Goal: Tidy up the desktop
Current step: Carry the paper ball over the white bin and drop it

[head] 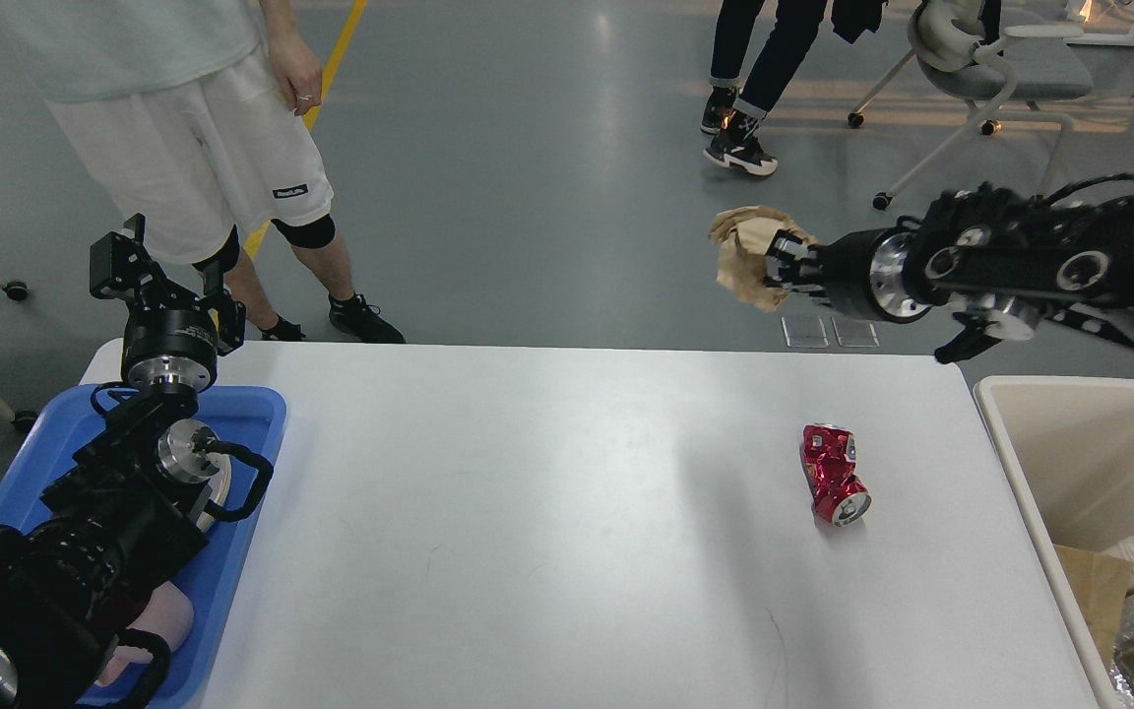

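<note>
The right gripper (774, 264) is clamped on a crumpled brown paper wad (744, 251), held above the floor just past the far edge of the white desktop (547, 512). The left gripper (149, 271) stands with fingers apart over the blue tray (252, 414). A crushed red can (833, 475) lies on the desktop, near the beige bin (1020, 463).

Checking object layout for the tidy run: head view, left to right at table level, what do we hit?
Blue tray → bare stretch of desktop → crushed red can → beige bin. Above the table: left gripper over the tray's far end, right gripper shut on crumpled brown paper, above the table's far edge.
</note>
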